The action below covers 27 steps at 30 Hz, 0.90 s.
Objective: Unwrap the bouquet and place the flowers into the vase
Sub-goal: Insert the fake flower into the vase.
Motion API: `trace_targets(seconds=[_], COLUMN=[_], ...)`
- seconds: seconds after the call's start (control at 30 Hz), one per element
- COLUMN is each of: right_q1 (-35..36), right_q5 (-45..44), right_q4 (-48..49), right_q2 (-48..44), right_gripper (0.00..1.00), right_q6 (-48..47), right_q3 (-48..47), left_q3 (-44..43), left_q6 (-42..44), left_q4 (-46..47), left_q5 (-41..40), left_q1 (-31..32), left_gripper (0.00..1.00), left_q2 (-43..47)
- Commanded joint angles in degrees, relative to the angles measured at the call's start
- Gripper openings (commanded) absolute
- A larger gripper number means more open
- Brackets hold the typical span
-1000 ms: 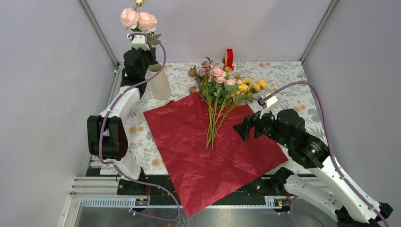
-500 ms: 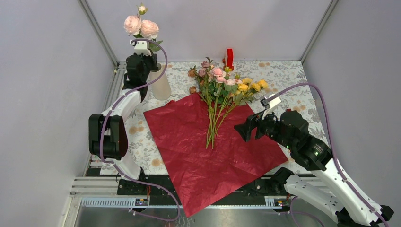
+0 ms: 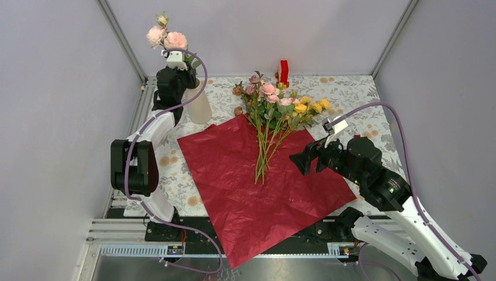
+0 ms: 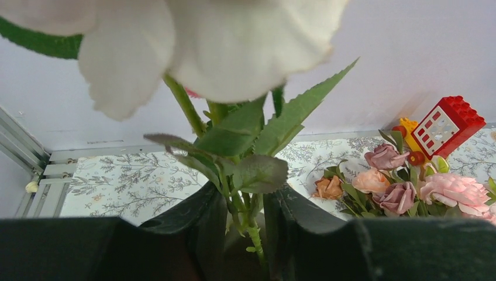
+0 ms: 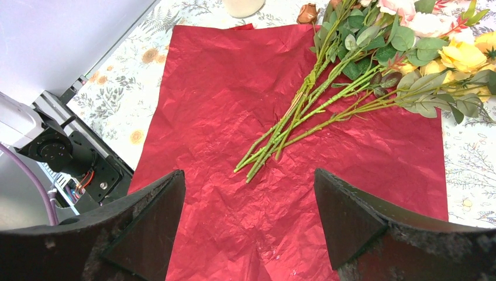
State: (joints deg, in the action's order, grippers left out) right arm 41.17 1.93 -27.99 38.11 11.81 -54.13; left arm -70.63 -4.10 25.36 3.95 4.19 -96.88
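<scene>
From above, the cream vase (image 3: 199, 105) stands at about 10 o'clock on the printed tablecloth (image 3: 357, 93), just off the far left corner of the dark red wrapping paper (image 3: 251, 193), which lies spread flat across the middle. The left gripper (image 4: 245, 225) is right over the vase mouth and hides it. Two pink roses (image 3: 166, 38) rise above the gripper toward 12 o'clock. In the left wrist view their green stems (image 4: 251, 234) run down through the narrow slot between the two dark fingers (image 4: 316, 234), with leaves spreading just above. The slot is barely wider than the stems, and I cannot tell whether the jaws press on them or stand free, nor whether the stem ends reach into the vase. The rest of the flowers (image 3: 275, 108) lie on the paper, with the blooms at 12 o'clock, spilling onto the cloth near the red toy block (image 3: 283, 71), and the stem ends pointing to 6 o'clock. The right gripper (image 5: 248, 228) hangs over the paper's right half at roughly 2 o'clock from those stem ends, jaws spread wide with nothing in them. In its own camera the stem ends lie ahead of the fingertips, toward 12 o'clock, apart from both fingers.
</scene>
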Motion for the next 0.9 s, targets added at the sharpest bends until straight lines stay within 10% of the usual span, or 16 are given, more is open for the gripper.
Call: trace_targets(seconds=[0.0,0.87], right_q1=[0.2,0.2], right_q5=[-1.3,-1.2], right_q4=[1.0,0.3], right_q2=[-0.2,-1.0], right_gripper=[0.87,0.87], right_q6=[0.5,1.1], right_q3=[-1.4,-1.0], left_q3=[0.3,5.0], left_q6=[0.5,-3.6], left_q4=[3.4,-1.3], left_q5=[0.8,-6.2], left_q1=[-0.5,-0.5], left_gripper=[0.32,0.90], left_q2=[0.2,7.0])
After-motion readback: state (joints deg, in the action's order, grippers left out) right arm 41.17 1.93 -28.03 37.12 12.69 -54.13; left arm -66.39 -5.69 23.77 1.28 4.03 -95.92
